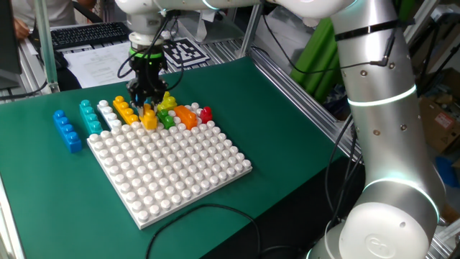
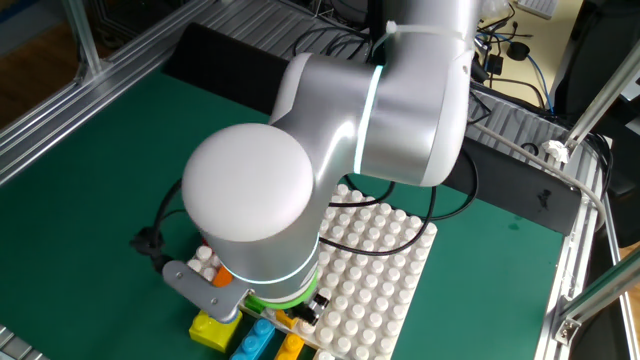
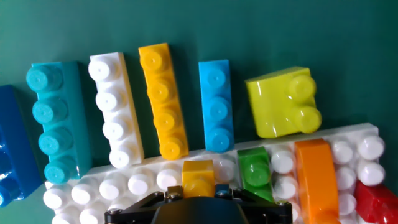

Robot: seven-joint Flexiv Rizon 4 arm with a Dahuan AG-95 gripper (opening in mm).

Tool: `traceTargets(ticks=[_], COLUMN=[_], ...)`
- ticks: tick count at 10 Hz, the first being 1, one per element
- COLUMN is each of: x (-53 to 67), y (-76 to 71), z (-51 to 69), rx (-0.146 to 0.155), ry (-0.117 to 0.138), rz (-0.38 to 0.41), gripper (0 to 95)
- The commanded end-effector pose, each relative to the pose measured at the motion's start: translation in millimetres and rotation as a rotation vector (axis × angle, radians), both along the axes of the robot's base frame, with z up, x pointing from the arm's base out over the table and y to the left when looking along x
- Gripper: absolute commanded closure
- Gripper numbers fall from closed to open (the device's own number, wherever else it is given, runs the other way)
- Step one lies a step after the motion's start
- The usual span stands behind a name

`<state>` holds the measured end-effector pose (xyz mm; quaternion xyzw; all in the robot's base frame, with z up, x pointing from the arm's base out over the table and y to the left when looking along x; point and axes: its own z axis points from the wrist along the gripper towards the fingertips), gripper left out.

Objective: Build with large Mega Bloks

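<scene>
My gripper [image 3: 199, 188] is shut on a small yellow Mega Blok [image 3: 198, 172], which sits on the back row of the white baseplate [image 3: 124, 185]. From the fixed view the gripper [image 1: 149, 109] stands upright over that yellow block [image 1: 149, 120]. On the same row are a green block [image 3: 255, 167], an orange one [image 3: 317, 174] and a red one [image 3: 376, 199]. Loose on the green mat behind the plate lie teal [image 3: 53, 121], white [image 3: 115, 109], orange-yellow [image 3: 163, 99], light blue [image 3: 216, 106] and yellow-green [image 3: 285, 102] blocks.
A dark blue block [image 1: 67, 131] lies farthest left on the mat. The baseplate [image 1: 172, 165] fills the mat's middle. A black cable [image 1: 215, 212] curls along the front. The arm's large body [image 2: 330, 130] hides most of the other fixed view.
</scene>
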<state>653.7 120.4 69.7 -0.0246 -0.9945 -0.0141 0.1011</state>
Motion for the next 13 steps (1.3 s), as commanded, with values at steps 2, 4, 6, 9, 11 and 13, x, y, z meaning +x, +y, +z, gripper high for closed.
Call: traceTargets(ticks=[2, 4, 6, 9, 11, 13], x=[-3.6, -3.5, -2.9, -1.6, -0.7, 0.1], y=[0.4, 0.6, 0.9, 1.5, 2.0, 2.3], z=[-2.4, -2.9, -4.8, -8.9, -13.1, -17.0], rx=[0.003, 0.005, 0.006, -0.009, -0.012, -0.017], ry=[-0.001, -0.006, -0.010, -0.020, -0.029, -0.031], rz=[0.026, 0.040, 0.057, 0.091, 0.092, 0.096], gripper=[95.0, 95.0, 95.0, 95.0, 95.0, 95.0])
